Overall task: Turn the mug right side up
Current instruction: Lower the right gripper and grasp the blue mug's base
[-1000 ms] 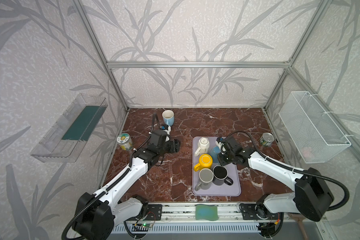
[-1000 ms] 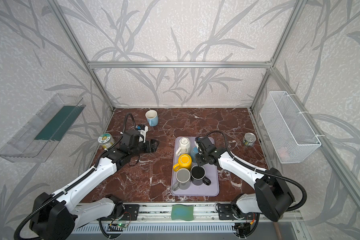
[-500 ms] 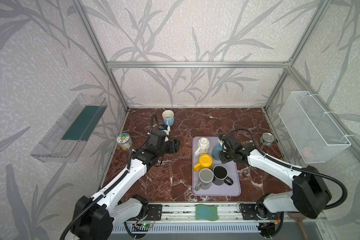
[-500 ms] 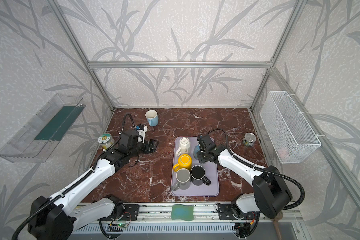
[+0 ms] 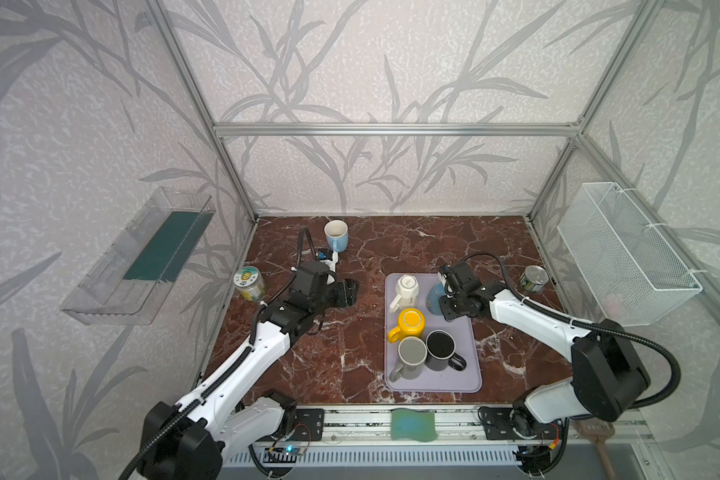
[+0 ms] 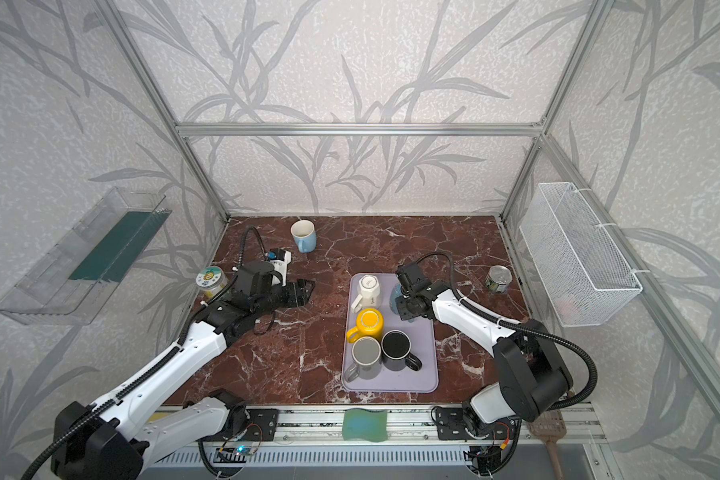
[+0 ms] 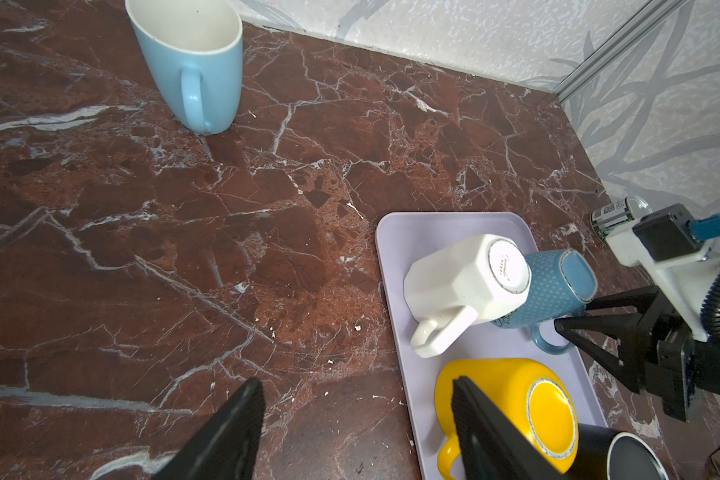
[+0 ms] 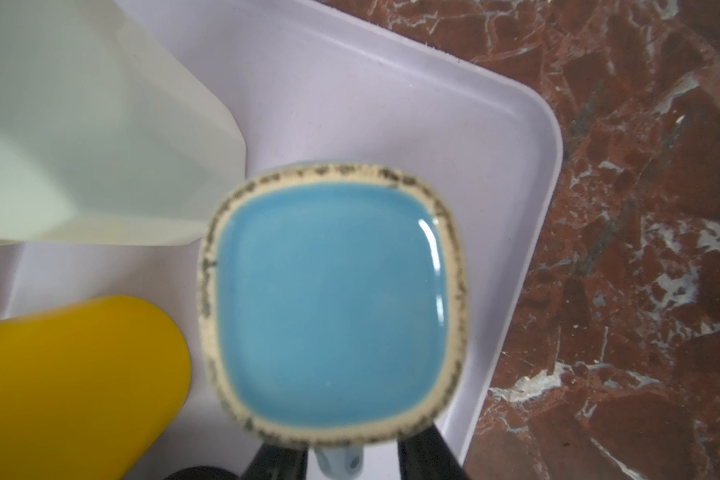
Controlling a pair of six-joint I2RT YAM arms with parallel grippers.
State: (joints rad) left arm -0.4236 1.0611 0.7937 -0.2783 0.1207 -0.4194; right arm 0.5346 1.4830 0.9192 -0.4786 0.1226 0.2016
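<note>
Here the blue dotted mug (image 5: 433, 297) (image 6: 395, 297) stands upside down in the far right corner of the lavender tray (image 5: 470, 374). Its long axis is vertical, with the mouth down on the tray. Its squarish glazed base (image 8: 333, 299) faces straight up and fills the right wrist view. The white mug (image 5: 406, 289), also inverted, is just beside it on the far left of the tray; whether the two touch cannot be told. The inverted yellow mug (image 5: 410, 324) sits nearer the front. The dotted mug's handle (image 7: 545, 345) points away from the white mug, toward the right arm. The right tool (image 8: 346, 453) (image 7: 572, 316) reaches it low down from that side. Its fingers (image 8: 425, 457) are narrowly parted and straddle the handle, with a sliver of tray showing between the handle and one finger, so they are not clamped on it. The left tool (image 7: 356, 382) (image 5: 346, 293) hangs over the bare marble table (image 5: 350, 353) to the left of the tray. It is spread wide, holds nothing, and is well apart from the dotted mug.
</note>
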